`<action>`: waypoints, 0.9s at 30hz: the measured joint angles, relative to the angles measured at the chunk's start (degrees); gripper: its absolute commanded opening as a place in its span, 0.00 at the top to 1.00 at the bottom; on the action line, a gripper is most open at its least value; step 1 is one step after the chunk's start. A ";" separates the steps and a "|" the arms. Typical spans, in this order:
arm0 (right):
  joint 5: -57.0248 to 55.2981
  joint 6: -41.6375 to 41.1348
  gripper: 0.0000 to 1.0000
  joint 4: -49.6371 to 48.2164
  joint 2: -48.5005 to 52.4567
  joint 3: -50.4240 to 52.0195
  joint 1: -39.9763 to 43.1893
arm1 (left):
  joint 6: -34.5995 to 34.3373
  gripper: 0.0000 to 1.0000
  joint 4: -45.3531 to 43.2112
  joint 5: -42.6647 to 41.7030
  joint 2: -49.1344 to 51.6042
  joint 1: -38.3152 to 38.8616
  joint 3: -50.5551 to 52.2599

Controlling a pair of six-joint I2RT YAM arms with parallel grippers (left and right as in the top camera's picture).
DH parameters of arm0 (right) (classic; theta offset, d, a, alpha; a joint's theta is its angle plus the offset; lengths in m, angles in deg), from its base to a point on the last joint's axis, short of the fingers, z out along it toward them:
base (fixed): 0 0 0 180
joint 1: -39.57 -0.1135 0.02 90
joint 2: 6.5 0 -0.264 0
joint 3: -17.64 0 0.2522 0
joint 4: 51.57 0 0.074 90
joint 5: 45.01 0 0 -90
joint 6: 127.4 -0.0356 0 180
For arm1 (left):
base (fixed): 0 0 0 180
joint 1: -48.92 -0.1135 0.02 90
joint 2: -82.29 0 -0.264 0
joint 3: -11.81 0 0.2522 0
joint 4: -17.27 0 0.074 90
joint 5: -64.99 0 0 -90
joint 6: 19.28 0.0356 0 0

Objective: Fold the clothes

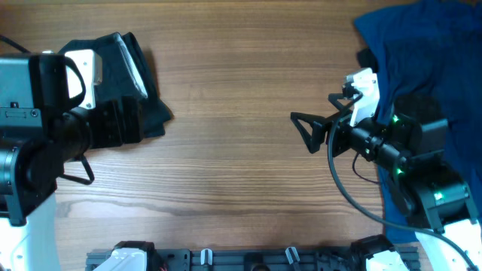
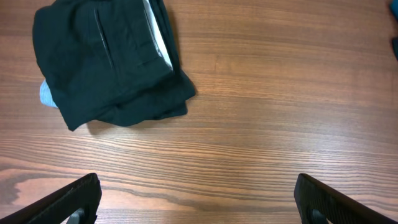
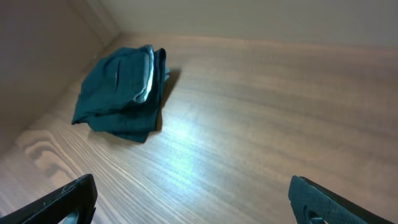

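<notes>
Both jaws are spread wide with nothing in them: my left gripper (image 2: pixel 196 190) and right gripper (image 3: pixel 191 190) hang over the bare brown wood-grain table (image 2: pixel 280 93). Seen from overhead, the folded black fabric shorts (image 2: pixel 106 59) lie at ten o'clock, with light-blue denim (image 2: pixel 46 93) peeking out beneath. The crumpled royal-blue garment (image 1: pixel 429 45) covers two o'clock, and there is open wood between them.

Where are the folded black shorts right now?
Overhead, the black shorts lie on the table's left side, partly under the left arm; the royal-blue garment sits far across at the right edge.
</notes>
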State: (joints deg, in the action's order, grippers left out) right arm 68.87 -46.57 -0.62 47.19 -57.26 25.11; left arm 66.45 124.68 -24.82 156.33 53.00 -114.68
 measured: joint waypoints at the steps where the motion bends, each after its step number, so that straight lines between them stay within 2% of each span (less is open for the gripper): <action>1: -0.02 -2.27 0.00 0.33 0.52 0.00 0.00 | 0.02 0.00 -0.02 0.00 0.00 0.00 0.00; 2: -0.44 -4.87 0.01 0.79 1.27 0.00 0.00 | 0.00 0.00 0.00 0.00 0.00 0.00 0.00; 6: -1.73 -6.84 0.00 -1.46 1.79 0.02 0.00 | -0.17 0.00 0.00 0.00 0.00 0.00 0.00; 9: -4.26 -3.69 0.01 -4.46 -0.81 0.02 0.04 | -0.17 0.00 0.00 0.00 0.00 0.00 0.00; 13: -9.38 3.08 0.00 -4.72 -9.81 0.33 0.04 | -0.17 0.00 0.00 0.00 0.00 0.00 0.00; 16: -12.68 10.95 0.00 -9.09 -18.80 7.39 0.04 | -0.20 0.00 -0.02 0.00 0.00 0.00 0.00; 19: -13.90 15.96 0.00 -14.27 -27.87 20.72 0.04 | -0.22 0.00 -0.02 0.00 0.00 0.02 0.04; 23: -13.92 17.20 0.00 -17.00 -41.51 39.10 0.04 | -0.39 0.00 -0.02 0.00 0.02 0.00 0.04; 27: -13.92 16.48 0.00 -17.53 -50.75 46.95 1.51 | -0.39 0.00 -0.02 0.00 0.02 0.00 0.04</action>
State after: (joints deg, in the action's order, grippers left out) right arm 54.94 -30.09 -18.15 -3.56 -10.31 26.62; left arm 66.05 124.66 -24.82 156.35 53.00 -114.64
